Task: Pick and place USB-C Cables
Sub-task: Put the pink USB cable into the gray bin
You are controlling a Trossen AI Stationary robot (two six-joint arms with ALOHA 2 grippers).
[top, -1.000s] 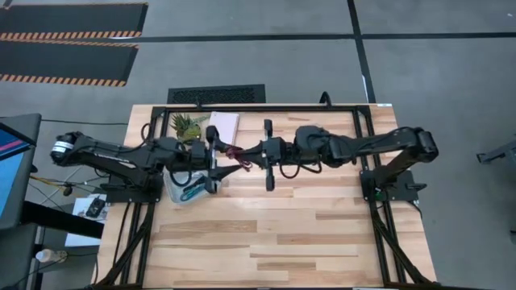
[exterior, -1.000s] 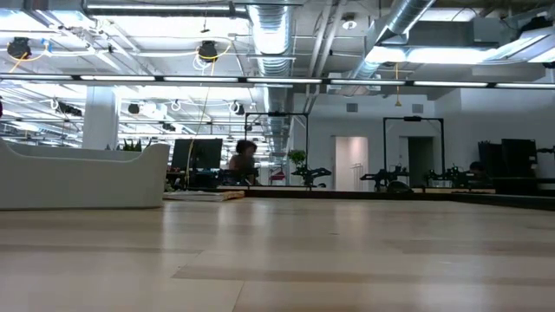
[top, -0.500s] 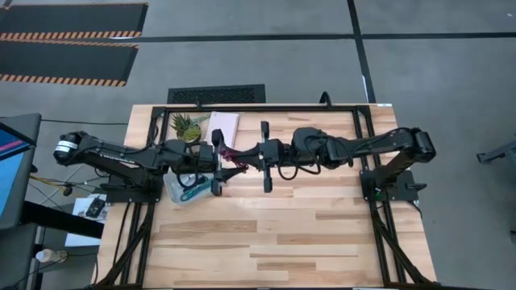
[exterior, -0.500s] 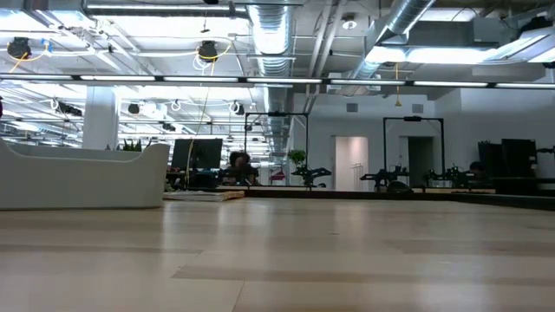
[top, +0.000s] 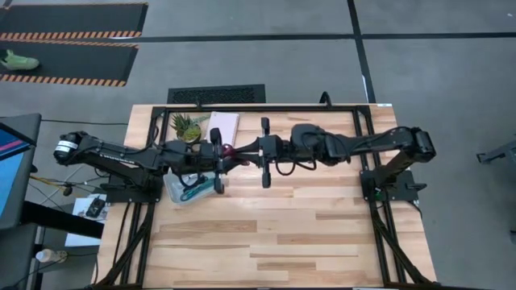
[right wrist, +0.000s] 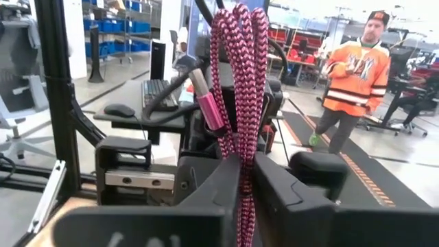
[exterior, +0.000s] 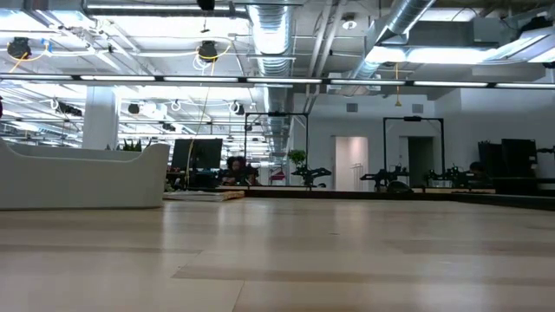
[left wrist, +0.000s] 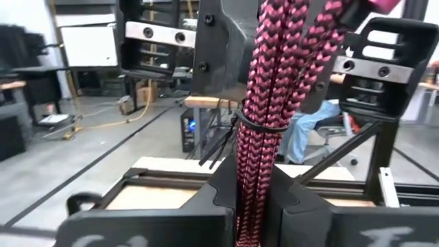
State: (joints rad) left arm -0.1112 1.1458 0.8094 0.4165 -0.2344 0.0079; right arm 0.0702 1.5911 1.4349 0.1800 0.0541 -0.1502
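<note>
One magenta cable bundle (top: pixel 231 153) is suspended above the table's rear centre, clamped by the left gripper (top: pixel 222 155) and being released by the right gripper (top: pixel 246 152), which meet face to face. Just beside, the translucent tray (top: pixel 173 189) holds one teal cable (top: pixel 193 191); one notebook (top: pixel 226 124) and one small plant (top: pixel 185 126) lie behind.

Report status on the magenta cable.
Left gripper shut and right gripper opening on the magenta cable, held above the table. Teal cable in the tray. Nothing in the way.
</note>
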